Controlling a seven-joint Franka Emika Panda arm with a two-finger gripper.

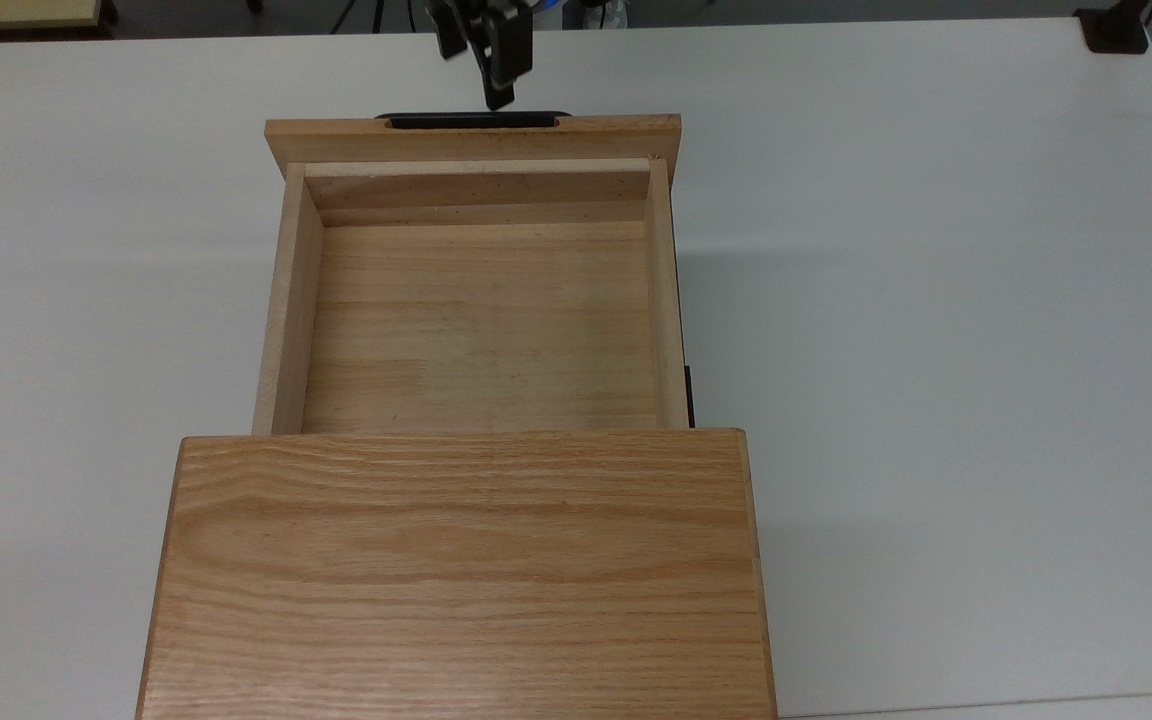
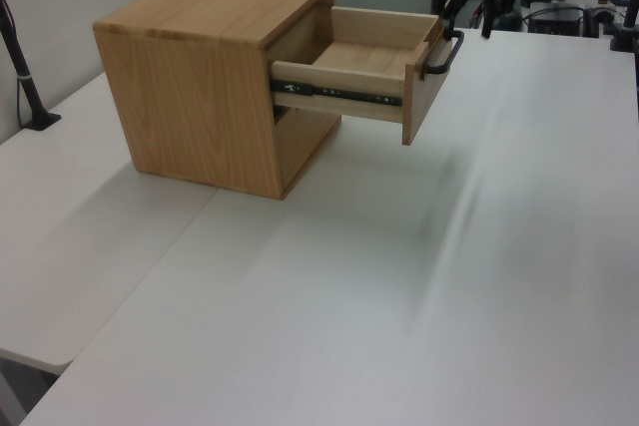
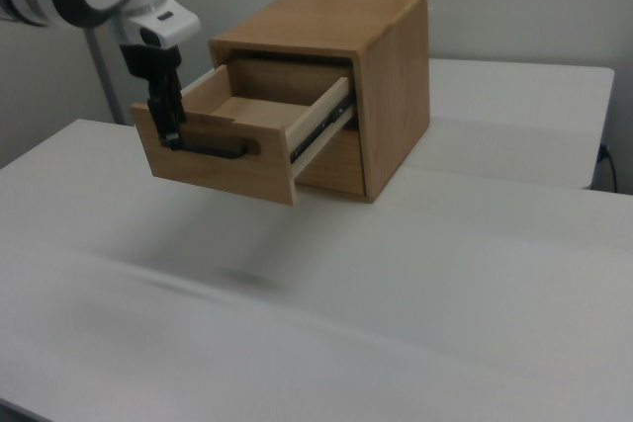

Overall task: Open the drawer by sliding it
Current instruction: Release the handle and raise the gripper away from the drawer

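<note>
The drawer (image 1: 481, 300), a light oak tray with square walls and a smooth grained floor, stands pulled far out of the oak cabinet (image 1: 461, 575) on black metal runners (image 2: 344, 97), so the sliding step looks essentially done. The gripper (image 1: 491, 60) hangs just above the long black bar handle (image 1: 473, 120); its fingers appear apart and holding nothing. Next, I judge, it needs only to lift clear without knocking the front panel (image 3: 213, 165). The white table (image 1: 936, 300) is matte and flat.

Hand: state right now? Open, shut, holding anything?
Hand: open, holding nothing, close by the drawer handle.
</note>
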